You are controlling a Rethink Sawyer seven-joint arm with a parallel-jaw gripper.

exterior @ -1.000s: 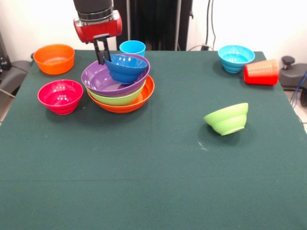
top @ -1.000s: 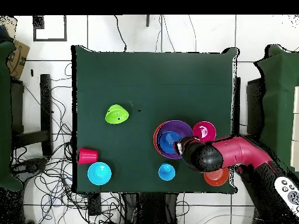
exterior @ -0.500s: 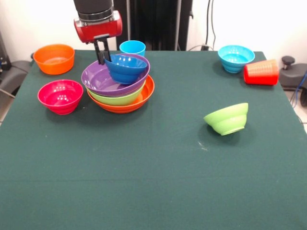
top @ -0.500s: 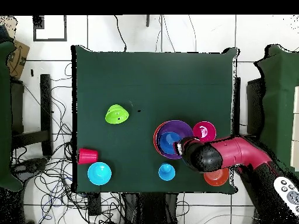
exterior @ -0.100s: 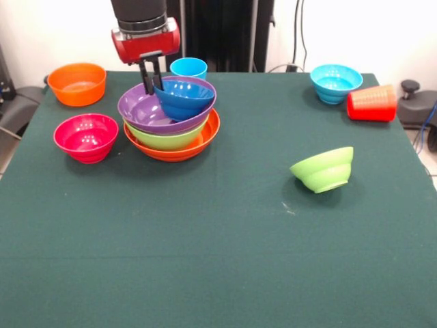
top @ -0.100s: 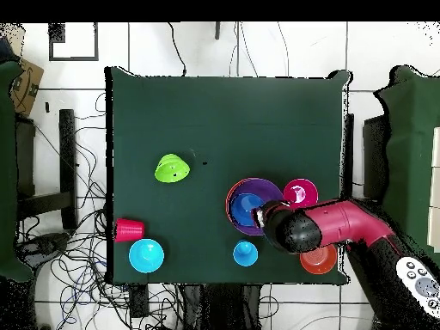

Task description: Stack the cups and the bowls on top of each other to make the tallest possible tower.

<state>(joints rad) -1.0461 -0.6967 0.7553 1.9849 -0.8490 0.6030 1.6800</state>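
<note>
Tower (exterior @ -0.100s: 171, 126): dark blue bowl (exterior @ -0.100s: 183, 98) tilted inside purple, over lime green and orange. Gripper (exterior @ -0.100s: 151, 87) pinches dark blue bowl's rim. Light blue cup (exterior @ -0.100s: 188, 67) just behind; magenta-red bowl (exterior @ -0.100s: 86, 137) beside; small lime bowl (exterior @ -0.100s: 322, 169), red cup (exterior @ -0.100s: 371, 103) well apart

There were eight bowls: four nested in the tower (exterior @ -0.100s: 171, 126), four loose. Two cups: light blue cup (exterior @ -0.100s: 188, 67), red cup (exterior @ -0.100s: 371, 103).

No text, label, brand, number or sign can be read on anything on the table in either view.
</note>
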